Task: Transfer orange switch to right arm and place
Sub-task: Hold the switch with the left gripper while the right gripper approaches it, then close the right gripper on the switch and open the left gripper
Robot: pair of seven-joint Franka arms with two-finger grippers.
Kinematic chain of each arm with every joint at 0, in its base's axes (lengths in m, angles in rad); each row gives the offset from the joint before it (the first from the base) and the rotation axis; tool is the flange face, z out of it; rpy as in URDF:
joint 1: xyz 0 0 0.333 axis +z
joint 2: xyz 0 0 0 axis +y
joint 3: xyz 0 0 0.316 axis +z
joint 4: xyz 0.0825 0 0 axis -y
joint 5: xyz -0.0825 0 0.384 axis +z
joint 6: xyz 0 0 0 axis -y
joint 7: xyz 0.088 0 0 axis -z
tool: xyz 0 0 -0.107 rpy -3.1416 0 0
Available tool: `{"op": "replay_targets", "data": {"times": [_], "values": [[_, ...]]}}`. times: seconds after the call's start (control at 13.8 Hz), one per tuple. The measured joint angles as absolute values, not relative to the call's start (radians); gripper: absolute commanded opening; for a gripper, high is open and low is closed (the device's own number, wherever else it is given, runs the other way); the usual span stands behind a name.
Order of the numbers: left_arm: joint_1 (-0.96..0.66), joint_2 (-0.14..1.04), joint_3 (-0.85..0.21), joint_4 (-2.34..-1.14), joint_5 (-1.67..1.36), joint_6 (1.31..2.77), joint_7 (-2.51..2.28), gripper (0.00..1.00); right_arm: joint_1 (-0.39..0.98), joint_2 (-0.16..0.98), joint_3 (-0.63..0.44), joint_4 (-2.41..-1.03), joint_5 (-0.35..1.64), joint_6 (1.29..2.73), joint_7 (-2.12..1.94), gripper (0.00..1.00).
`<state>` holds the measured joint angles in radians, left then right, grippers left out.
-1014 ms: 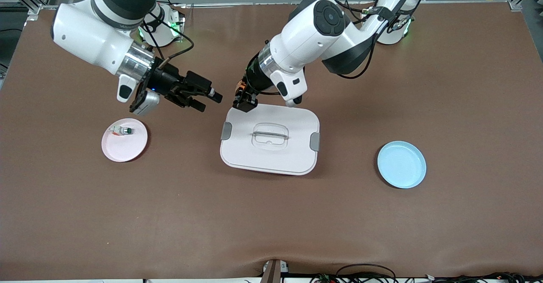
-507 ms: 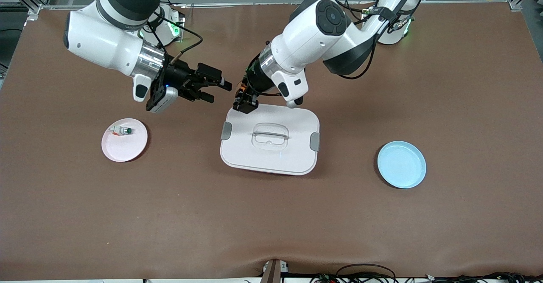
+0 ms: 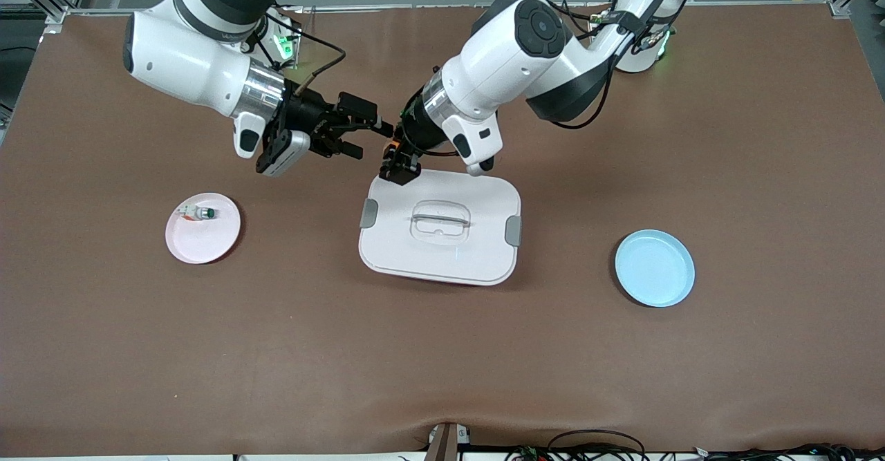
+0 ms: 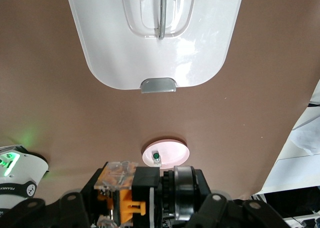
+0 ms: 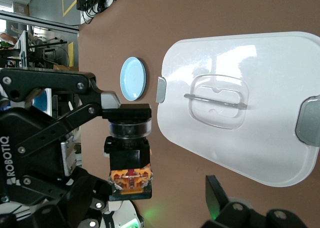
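Beginning at the right arm's end of the brown table (image 3: 138, 350), we see a round pink plate (image 3: 202, 238) carrying a small white-bodied switch with a green cap (image 3: 200, 213). Toward the white rectangular plastic lid with grey clips (image 3: 440, 227) from that plate, the right gripper (image 3: 368, 136) hangs over the table with its fingers apart, just beside the left gripper (image 3: 399, 168). The left gripper's fingers are clamped on the small black-bodied switch with orange cap (image 5: 129, 160), over the lid's corner. A round light-blue plate (image 3: 654, 268) lies well apart from the lid, toward the left arm's end.
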<state>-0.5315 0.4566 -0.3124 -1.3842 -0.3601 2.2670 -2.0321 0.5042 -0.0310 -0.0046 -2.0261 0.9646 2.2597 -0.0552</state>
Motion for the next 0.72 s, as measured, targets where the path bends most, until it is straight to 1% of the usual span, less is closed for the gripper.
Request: {"op": "replay_targets", "data": {"times": [0.72], "values": [[-0.525, 0.457, -0.307, -1.384, -0.354, 2.267, -2.032, 0.28, 0.526, 0.007, -0.006, -1.989, 0.965, 2.281, -0.035, 1.00]]}}
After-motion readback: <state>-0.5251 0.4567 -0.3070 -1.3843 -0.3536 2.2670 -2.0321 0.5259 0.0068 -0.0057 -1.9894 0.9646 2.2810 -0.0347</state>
